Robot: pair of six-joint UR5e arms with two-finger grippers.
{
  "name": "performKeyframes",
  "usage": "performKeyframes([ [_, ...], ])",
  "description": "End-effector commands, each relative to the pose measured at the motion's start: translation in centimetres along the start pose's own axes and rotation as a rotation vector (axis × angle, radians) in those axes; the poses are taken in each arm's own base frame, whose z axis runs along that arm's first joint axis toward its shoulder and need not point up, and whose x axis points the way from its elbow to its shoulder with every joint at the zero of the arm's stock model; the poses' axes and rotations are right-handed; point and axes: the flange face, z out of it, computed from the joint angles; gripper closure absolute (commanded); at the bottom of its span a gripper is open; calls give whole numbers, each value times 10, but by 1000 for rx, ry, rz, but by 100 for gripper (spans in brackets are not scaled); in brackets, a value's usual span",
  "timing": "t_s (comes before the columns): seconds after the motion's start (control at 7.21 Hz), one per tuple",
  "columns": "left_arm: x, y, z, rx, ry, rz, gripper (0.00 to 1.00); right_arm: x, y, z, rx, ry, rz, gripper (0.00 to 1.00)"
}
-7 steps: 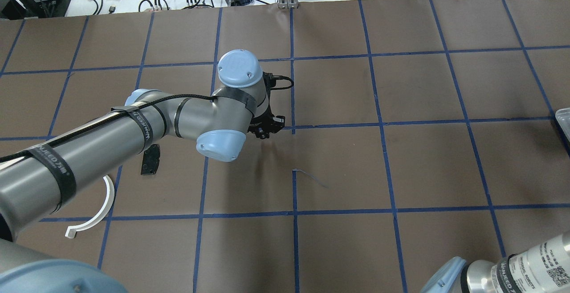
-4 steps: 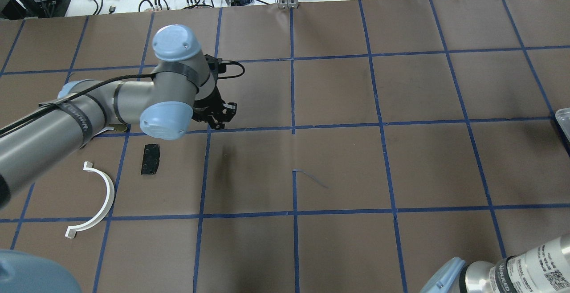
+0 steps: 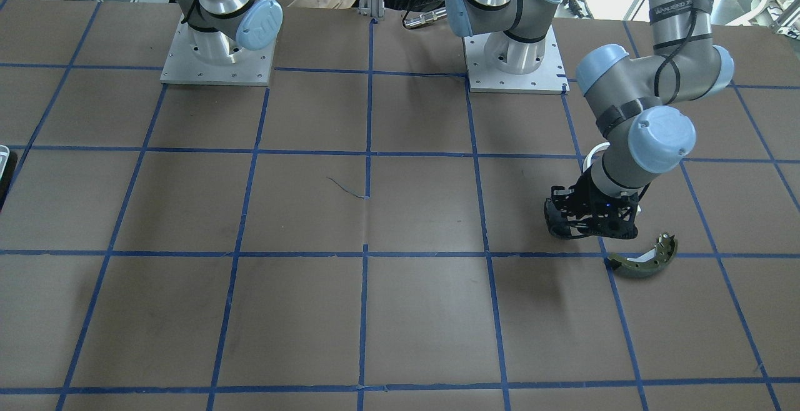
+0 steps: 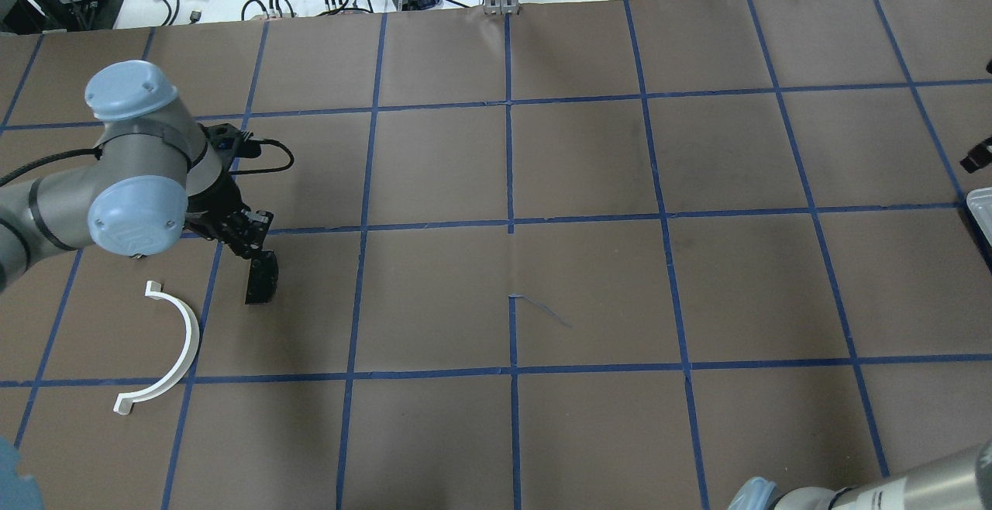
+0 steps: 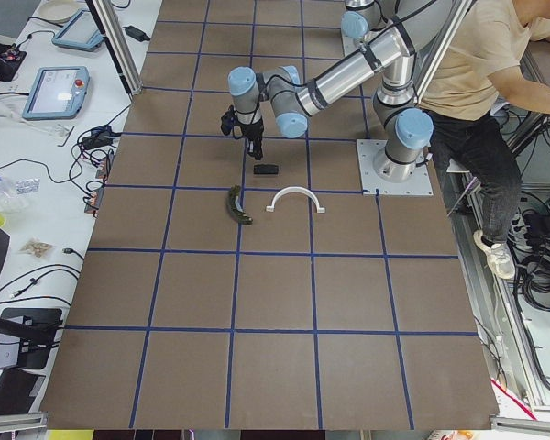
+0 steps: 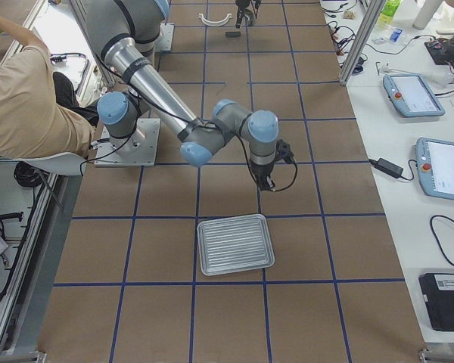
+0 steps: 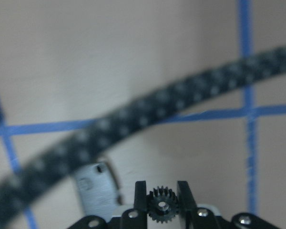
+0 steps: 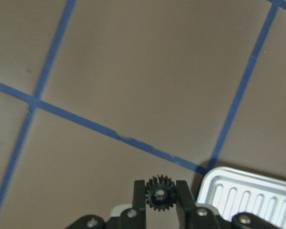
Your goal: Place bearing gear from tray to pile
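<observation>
my left gripper [image 4: 249, 240] sits at the left of the overhead view. the wrist camera shows its fingers [image 7: 140, 198] clamped on a small black toothed bearing gear [image 7: 161, 206]. it hangs over the pile [image 5: 267, 170]. the small black rectangular pad [image 4: 261, 281] is just below it in the overhead view, with the white plastic half-ring arc [image 4: 174, 343] further to the lower left. the olive-green curved brake shoe [image 3: 644, 260] lies just beside the gripper at the right of the front view. i judge the carry done, with only the lowering and release left. the gear is not yet on the brown gridded desk [image 4: 589, 293]. my right gripper [image 8: 159, 185] is likewise closed on a second small black gear [image 8: 158, 195]. it is near the corner of the ribbed silver metal tray [image 8: 252, 195] at that view's lower right, well apart from the pile. that gear has the whole trip ahead.
</observation>
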Motion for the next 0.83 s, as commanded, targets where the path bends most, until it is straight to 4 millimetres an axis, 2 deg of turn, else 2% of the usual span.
performKeyframes([
  [0.0, -31, 31, 31, -47, 41, 9, 100, -126, -74, -27, -3, -33, 137, 100],
  [0.14, -27, 41, 44, -75, 59, 4, 100, -186, -101, -19, -18, -63, 222, 100],
  [0.28, -21, 53, 53, -93, 68, 5, 100, -260, -130, -23, -10, -66, 260, 100],
  [0.42, -23, 54, 53, -89, 64, 0, 100, -329, -146, -26, -10, -74, 326, 100],
  [0.55, -26, 53, 52, -82, 61, -1, 93, -388, -153, -16, -43, -86, 389, 100],
  [0.69, -26, 52, 48, -72, 57, -1, 1, -452, -159, -2, -54, -89, 449, 100],
])
